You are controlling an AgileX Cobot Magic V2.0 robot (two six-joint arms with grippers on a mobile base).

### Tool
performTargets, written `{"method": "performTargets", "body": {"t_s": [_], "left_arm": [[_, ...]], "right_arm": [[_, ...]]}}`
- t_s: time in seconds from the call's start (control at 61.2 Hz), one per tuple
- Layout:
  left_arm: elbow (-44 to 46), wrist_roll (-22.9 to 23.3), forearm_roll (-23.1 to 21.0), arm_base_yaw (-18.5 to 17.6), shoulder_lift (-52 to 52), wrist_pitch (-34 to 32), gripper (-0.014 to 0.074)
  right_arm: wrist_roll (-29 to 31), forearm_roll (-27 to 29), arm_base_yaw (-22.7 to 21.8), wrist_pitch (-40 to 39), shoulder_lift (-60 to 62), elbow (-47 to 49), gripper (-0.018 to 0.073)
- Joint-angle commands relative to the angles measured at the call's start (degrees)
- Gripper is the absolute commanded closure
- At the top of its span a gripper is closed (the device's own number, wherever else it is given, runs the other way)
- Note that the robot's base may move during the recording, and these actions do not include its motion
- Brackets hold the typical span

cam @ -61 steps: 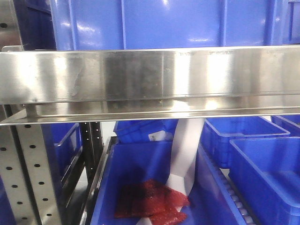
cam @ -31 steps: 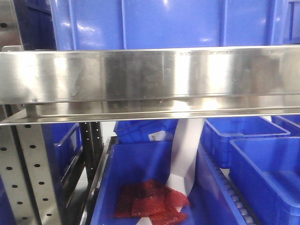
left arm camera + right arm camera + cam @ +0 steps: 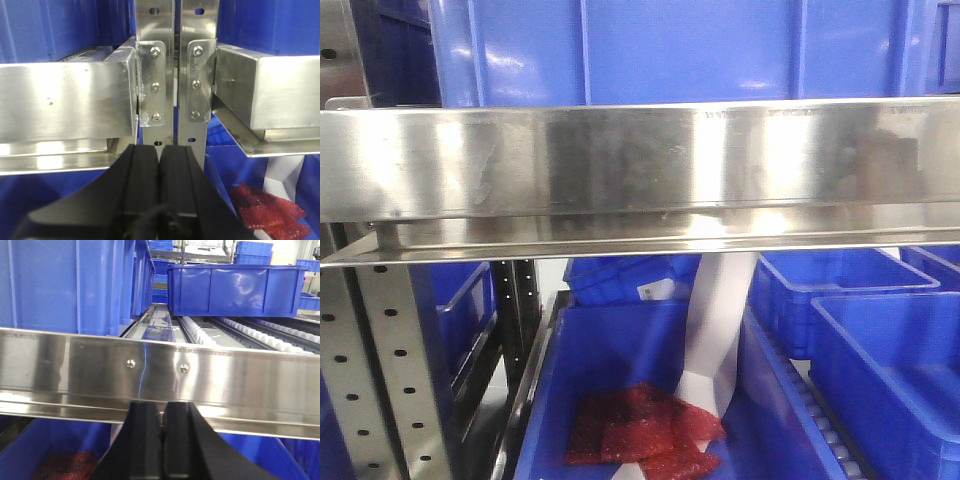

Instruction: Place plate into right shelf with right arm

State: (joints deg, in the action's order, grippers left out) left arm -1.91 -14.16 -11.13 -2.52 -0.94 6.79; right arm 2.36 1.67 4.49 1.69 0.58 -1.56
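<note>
The plate is not in any view. The right shelf is a shiny steel rack; its broad front lip (image 3: 640, 170) crosses the front view and the right wrist view (image 3: 160, 372), with blue crates above and below. My right gripper (image 3: 162, 405) is shut and empty, its black fingers pressed together just in front of and slightly below the lip. My left gripper (image 3: 160, 147) is shut and empty, facing the two perforated steel uprights (image 3: 177, 65) where two racks meet. Neither gripper shows in the front view.
Blue crates (image 3: 235, 287) sit on white rollers (image 3: 200, 332) on the upper level. A lower blue crate (image 3: 620, 380) holds red packets (image 3: 640, 435), which also show in the left wrist view (image 3: 270, 210). More blue crates (image 3: 890, 370) stand at the lower right.
The red packets in the lower crate have not moved; the rack and crates look the same.
</note>
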Motion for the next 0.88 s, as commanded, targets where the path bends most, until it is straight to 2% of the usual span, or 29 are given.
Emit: {"method": "performTargets", "body": {"t_s": [0.0,0.866], "left_arm": [[-0.45,0.16,-0.34,-0.32,-0.63,-4.79,0.0643],[-0.45,0.16,-0.34,-0.32,-0.63,-4.79,0.0643]], "right_arm": [[0.49,0.27,-0.26,-4.18,0.76,0.34,0.0531],[0.49,0.27,-0.26,-4.18,0.76,0.34,0.0531]]}}
